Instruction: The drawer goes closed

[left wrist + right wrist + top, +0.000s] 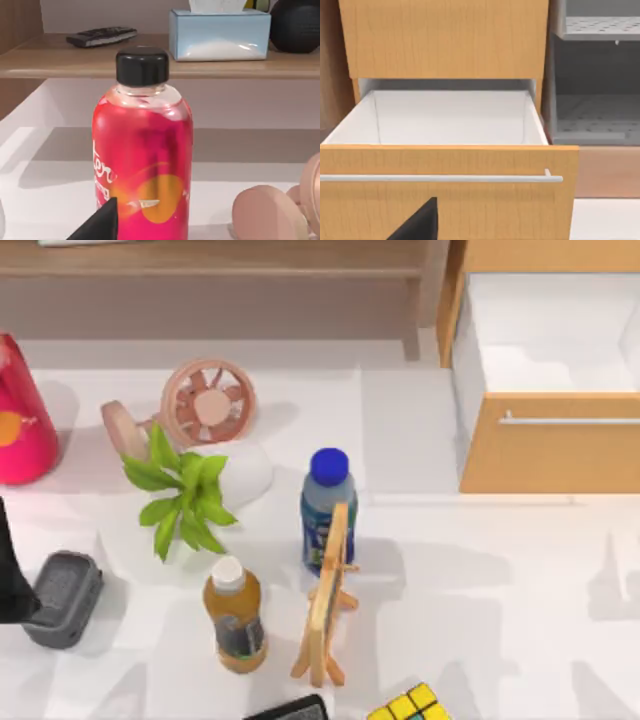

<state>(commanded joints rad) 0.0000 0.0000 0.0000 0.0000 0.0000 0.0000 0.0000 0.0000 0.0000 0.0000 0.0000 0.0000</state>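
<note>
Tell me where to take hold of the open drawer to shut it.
Probably the silver bar handle on the drawer front, approached from the table side. It runs level across the panel and stands off it, and the drawer is pulled out toward the table, so pushing there should slide it in.

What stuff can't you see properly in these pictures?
- Drawer: the top view's right edge cuts off its far end; the right wrist view's edge cuts off part of its handle.
- Left gripper: just a dark tip shows in the left wrist view, so open or shut is unclear.
- Right gripper: same in the right wrist view.
- Red bottle: its label wraps out of sight.
</note>
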